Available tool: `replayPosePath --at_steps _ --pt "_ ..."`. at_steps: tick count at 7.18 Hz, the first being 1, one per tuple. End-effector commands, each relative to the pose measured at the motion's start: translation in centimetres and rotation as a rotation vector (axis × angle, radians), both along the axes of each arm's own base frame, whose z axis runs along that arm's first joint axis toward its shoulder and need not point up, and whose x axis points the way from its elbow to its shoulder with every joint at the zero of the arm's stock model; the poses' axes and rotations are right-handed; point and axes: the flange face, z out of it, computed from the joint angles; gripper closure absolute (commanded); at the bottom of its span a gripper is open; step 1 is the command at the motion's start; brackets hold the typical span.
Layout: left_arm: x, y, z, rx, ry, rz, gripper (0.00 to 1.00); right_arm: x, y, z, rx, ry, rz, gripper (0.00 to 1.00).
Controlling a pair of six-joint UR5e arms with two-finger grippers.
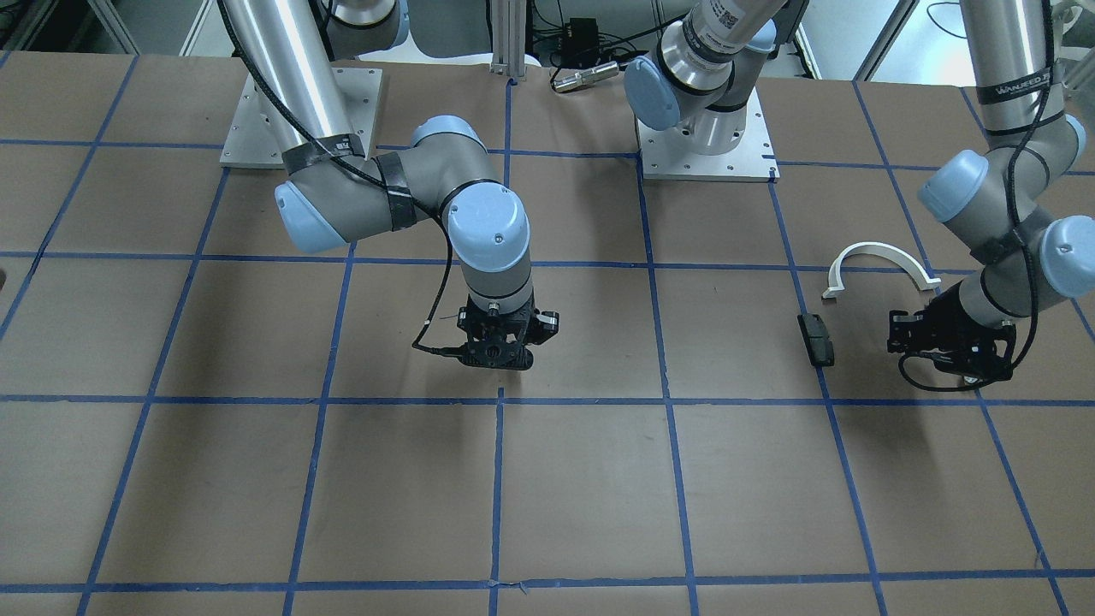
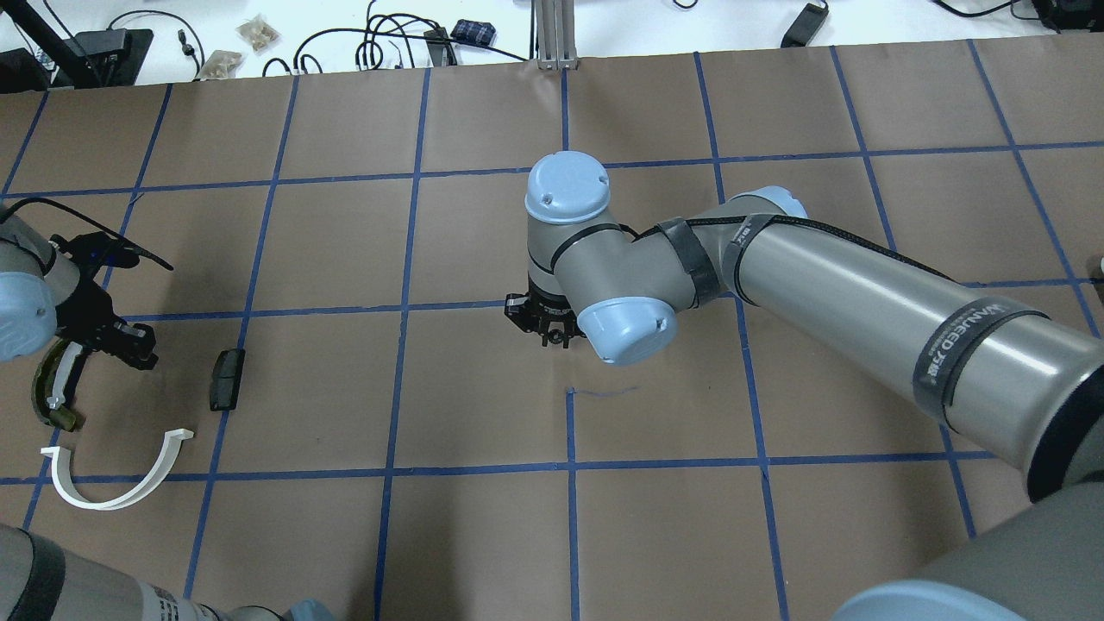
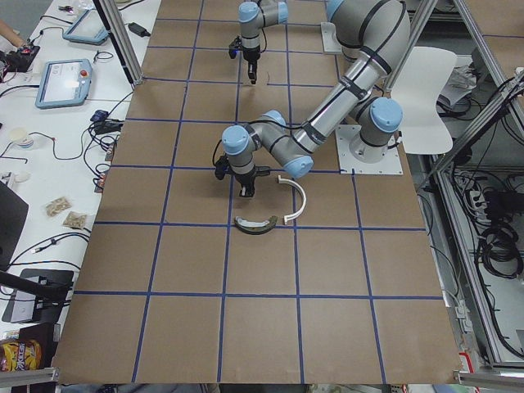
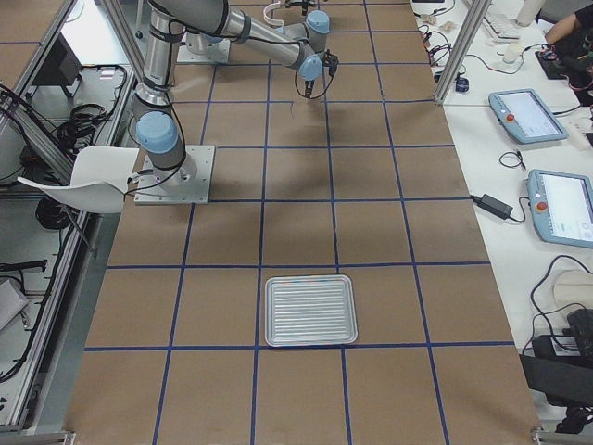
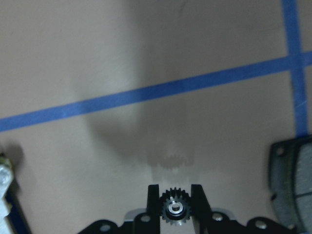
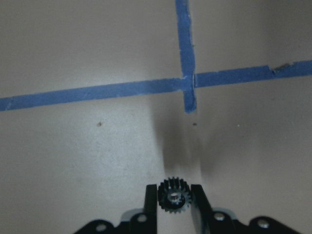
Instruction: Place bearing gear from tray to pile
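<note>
The left claw (image 5: 175, 191) is pinching a bearing gear (image 5: 175, 208) across its teeth, one finger on each side, with the flat face and bright bore turned to the wrist camera. That grip looks chosen so the gear can be lowered without rolling and freed simply by parting the fingers. The gear's shadow falls on the desk (image 2: 483, 414) just ahead of the fingertips, so I judge it hangs a little above the surface rather than resting on it.

Around this claw lies the pile. The olive-green curved piece (image 3: 255, 224) is just beside it on one flank and the dark block (image 1: 815, 339) is near on the other. The white half-ring arc (image 1: 881, 248) is a bit farther off, on the robot's side. The claw thus hovers between the parts over a bare patch. That seems the reason for its place: the gear can go down among them without striking any.

Well apart, over the desk's middle, the right claw (image 6: 174, 187) is pressed on a second gear (image 6: 173, 196) in the same way, just short of a tape crossing. Farthest off, beyond the right claw, sits the tray (image 4: 310, 309).
</note>
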Motion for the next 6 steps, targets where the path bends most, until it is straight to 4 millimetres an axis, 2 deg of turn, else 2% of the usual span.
replayPosePath --at_steps 1,2,3,4,5,6 --pt "0.8 0.1 -0.5 0.005 0.002 0.022 0.49 -0.7 -0.5 1.0 -0.002 -0.002 -0.008 0.00" --pt "0.7 -0.2 -0.3 -0.001 0.001 0.021 0.38 -1.5 -0.7 2.5 -0.024 -0.009 -0.017 0.00" --pt "0.0 -0.7 1.4 -0.024 -0.021 0.024 0.28 -3.5 -1.7 5.2 -0.067 -0.024 -0.049 0.00" --pt "-3.2 -2.4 4.0 -0.049 -0.042 0.028 0.22 -6.6 -1.6 8.6 -0.050 -0.019 -0.051 0.00" --pt "-9.9 -4.4 5.5 -0.044 -0.047 0.039 0.21 -10.1 -1.2 11.7 -0.030 -0.007 0.026 0.00" --pt "-17.7 -5.9 6.3 -0.069 -0.073 0.110 0.21 -15.0 -0.7 15.9 -0.046 0.026 0.036 0.00"
